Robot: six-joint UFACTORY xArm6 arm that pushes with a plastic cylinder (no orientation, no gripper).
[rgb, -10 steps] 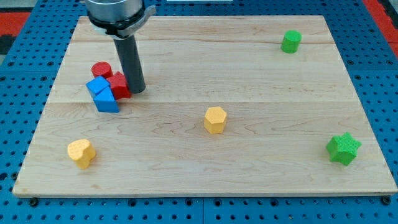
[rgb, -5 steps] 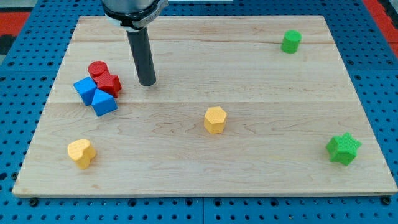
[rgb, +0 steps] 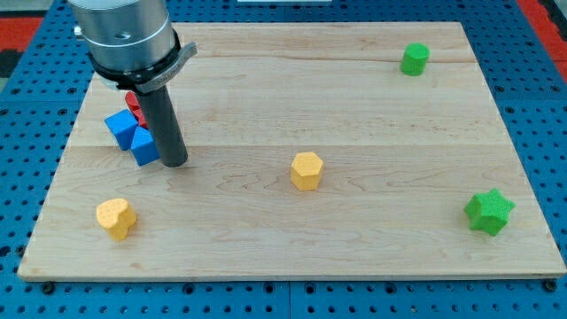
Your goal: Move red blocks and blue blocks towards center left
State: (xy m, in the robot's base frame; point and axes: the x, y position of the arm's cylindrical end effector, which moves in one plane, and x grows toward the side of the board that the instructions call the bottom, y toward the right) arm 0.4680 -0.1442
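**At centre left: tip beside the red/blue cluster**

On the board [rgb: 266, 106], my tip [rgb: 174, 163] sits at the lower right edge of the cluster, against a blue block [rgb: 143, 151]. Second blue block [rgb: 120, 127] adjoins it to the upper left. Red blocks [rgb: 133, 102] mostly hidden behind the rod; shape and count unclear. No claw fitted, only the rod. Yellow hexagon [rgb: 306, 170] well apart, to the right.

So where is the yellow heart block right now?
The yellow heart sits near the board's bottom-left corner in the view, alone, below the blue blocks and my tip.
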